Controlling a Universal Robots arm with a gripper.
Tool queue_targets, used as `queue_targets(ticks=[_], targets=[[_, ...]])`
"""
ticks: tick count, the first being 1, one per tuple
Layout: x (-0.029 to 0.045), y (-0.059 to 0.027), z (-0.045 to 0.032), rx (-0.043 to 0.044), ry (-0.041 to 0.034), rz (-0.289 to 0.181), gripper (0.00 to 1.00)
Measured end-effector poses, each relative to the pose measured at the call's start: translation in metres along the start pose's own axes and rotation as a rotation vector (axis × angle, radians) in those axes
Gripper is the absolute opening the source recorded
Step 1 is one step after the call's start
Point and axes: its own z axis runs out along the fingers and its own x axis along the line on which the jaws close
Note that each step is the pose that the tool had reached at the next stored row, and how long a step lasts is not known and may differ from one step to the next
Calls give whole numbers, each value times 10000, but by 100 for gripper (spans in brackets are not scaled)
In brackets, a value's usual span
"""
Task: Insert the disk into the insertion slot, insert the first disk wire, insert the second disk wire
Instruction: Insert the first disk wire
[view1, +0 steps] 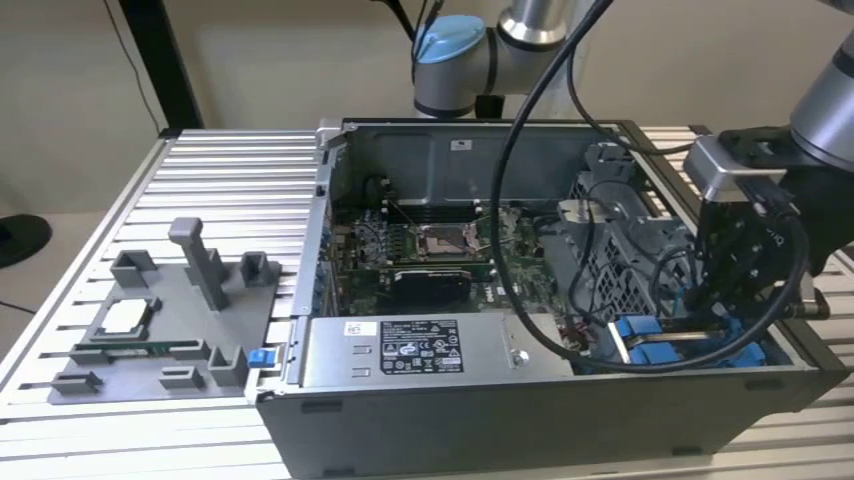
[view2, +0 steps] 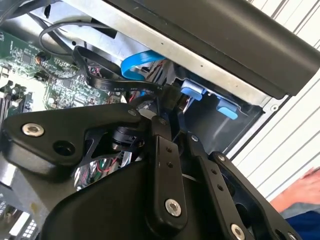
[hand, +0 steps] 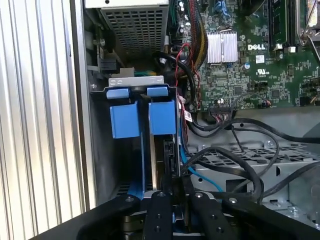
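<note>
The disk (hand: 162, 117) stands on edge in the insertion slot (hand: 102, 160), at the corner of the open computer case (view1: 534, 410) nearest the exterior view's right. Its bright blue carrier frame faces outward, just beside a 2nd blue carrier (hand: 124, 119) in the same bay. In the exterior view the blue parts of both show low in that corner, under the arm.

The claw (hand: 175, 187) hangs over the end of the disk, reaching down into the bay. It is narrow, with its 2 black fingers (hand: 160, 210) drawn close together at a small black plug (hand: 167, 152) set against the disk's edge. I cannot tell whether the tips pinch the plug or only touch it.

In the second wrist view a flat blue cable (view2: 137, 62) curves just beyond the fingertips, with a black ribbon cable (view2: 107, 82) looping near it. Black wires (hand: 240, 150) trail over the dark perforated cage (hand: 250, 160) beside the bay, and the green motherboard (hand: 250, 65) lies further in.

The grey labelled power-supply box (view1: 414, 350) sits along the case's near wall. The case rests on a ribbed metal worktop (view1: 227, 170), with a grey parts fixture (view1: 174, 320) toward the exterior view's left. A person's hand (view2: 305, 187) rests on the worktop outside the case.
</note>
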Motion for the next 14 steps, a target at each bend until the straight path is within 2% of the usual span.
queue_targets(ticks=[1, 2, 5, 8, 11, 14], targets=[[0, 0, 1, 0, 0, 1, 0], [0, 1, 7, -4, -14, 2, 100], [1, 0, 9, -2, -16, 2, 100], [0, 1, -26, -4, -8, 1, 100], [-3, 3, -110, -7, -5, 2, 100], [-7, 6, -224, -7, -5, 1, 100]])
